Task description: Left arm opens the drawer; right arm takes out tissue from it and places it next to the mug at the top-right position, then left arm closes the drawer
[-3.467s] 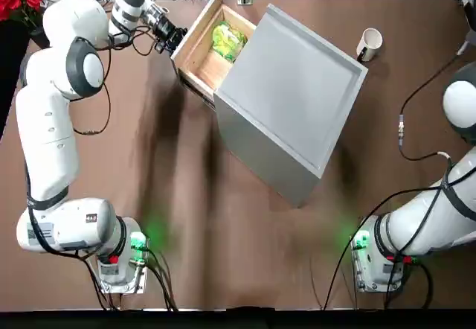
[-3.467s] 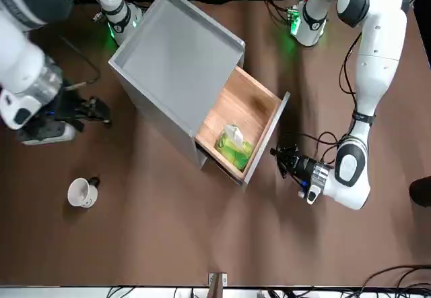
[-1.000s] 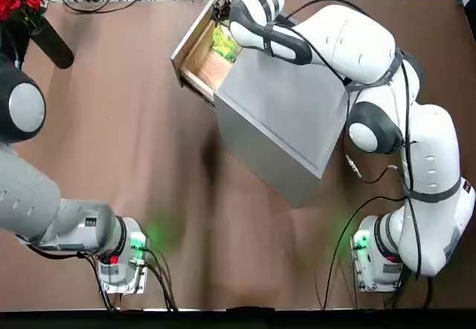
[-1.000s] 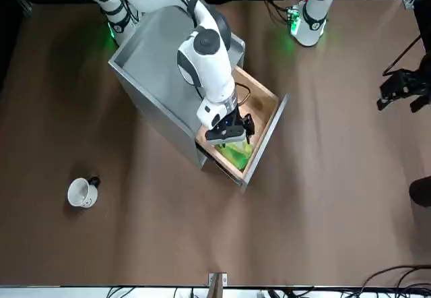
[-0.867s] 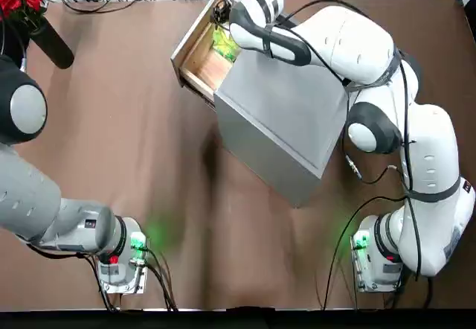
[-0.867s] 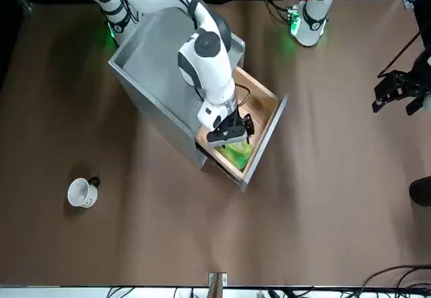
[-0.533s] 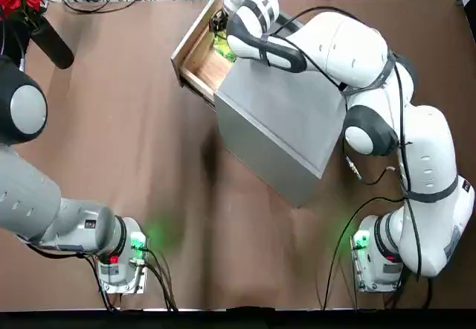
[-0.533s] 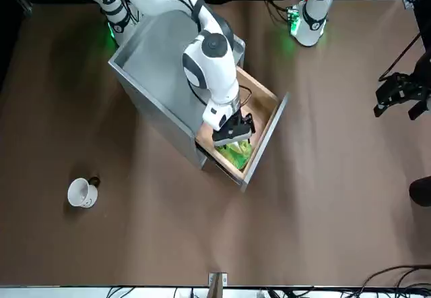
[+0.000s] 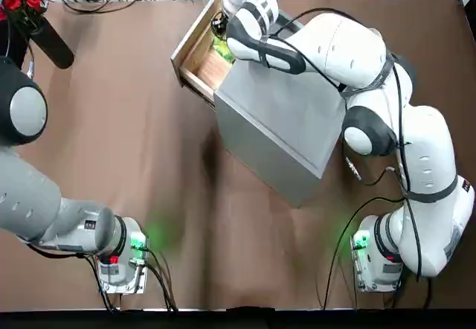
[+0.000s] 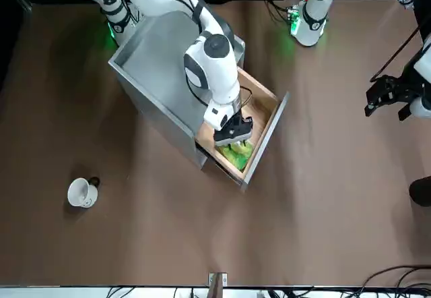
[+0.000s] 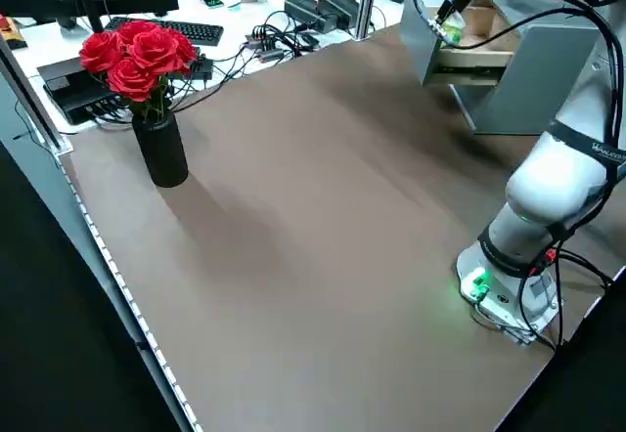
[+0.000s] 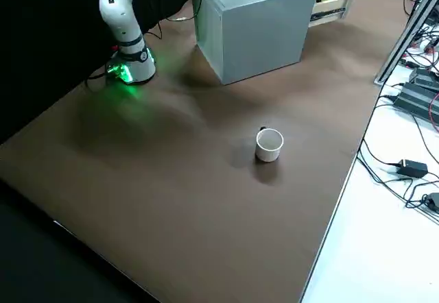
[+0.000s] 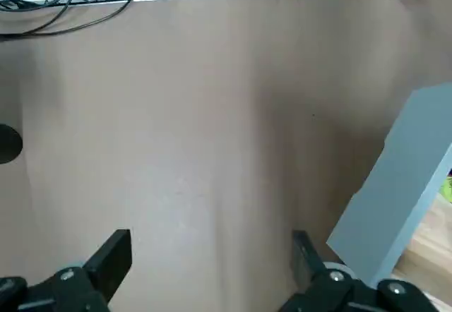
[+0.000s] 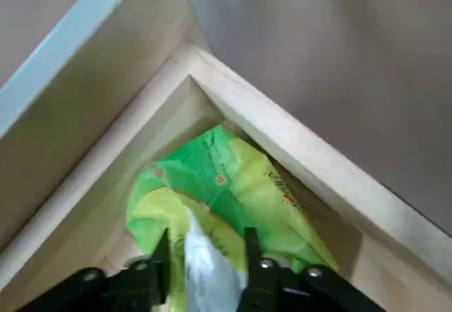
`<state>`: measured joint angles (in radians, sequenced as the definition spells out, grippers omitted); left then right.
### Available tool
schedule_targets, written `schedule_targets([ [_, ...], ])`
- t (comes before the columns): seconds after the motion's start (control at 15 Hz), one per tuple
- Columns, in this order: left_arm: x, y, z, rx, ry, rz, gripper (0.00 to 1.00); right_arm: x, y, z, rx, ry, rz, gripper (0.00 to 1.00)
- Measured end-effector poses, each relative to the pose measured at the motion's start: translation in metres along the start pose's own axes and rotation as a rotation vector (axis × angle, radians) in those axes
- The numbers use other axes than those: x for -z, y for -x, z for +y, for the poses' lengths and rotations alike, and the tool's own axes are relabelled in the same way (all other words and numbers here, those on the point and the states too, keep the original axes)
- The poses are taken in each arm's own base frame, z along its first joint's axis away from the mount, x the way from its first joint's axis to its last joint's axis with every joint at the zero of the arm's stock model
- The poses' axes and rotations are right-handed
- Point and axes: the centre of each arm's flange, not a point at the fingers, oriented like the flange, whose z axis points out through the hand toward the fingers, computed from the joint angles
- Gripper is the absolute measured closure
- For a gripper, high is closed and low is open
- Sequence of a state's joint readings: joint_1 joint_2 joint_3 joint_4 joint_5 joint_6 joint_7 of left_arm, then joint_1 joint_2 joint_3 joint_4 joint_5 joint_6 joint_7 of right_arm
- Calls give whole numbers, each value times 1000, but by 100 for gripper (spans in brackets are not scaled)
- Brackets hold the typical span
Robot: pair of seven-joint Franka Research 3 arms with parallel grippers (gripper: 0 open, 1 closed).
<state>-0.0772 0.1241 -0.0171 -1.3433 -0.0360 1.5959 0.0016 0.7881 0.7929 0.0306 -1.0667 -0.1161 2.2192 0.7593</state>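
The drawer of the grey cabinet stands pulled open. In it lies the green and yellow tissue. My right gripper reaches down into the drawer from over the cabinet. In the right wrist view its fingers sit narrowly apart on the tissue, with the white tuft pinched between them at the right gripper. My left gripper hangs open well away from the drawer, above bare table, as the left gripper shows in its wrist view. The mug stands alone; it also shows as the mug.
A dark vase of red roses stands at the table's far left corner. Cables and devices line the far edge beyond the table. The right arm's links span over the cabinet.
The left arm left the drawer front and pulled up and away to the side. The right arm came over the cabinet and sank its gripper onto the tissue.
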Motion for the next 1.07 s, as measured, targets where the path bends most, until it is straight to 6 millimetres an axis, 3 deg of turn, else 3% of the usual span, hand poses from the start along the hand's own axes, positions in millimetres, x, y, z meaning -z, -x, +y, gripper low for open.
schedule_targets([
  [0.07,-1,0,0,0,1,-3,0,0,-2,1,-2,1,2,63],
  [0.13,-3,0,0,0,3,-6,0,2,-5,3,-6,1,6,81],
  [0.27,-4,0,1,1,11,-10,0,4,-7,5,-9,6,3,98],
  [1.07,-18,3,1,2,14,-59,0,26,-13,4,-157,-94,-117,98],
])
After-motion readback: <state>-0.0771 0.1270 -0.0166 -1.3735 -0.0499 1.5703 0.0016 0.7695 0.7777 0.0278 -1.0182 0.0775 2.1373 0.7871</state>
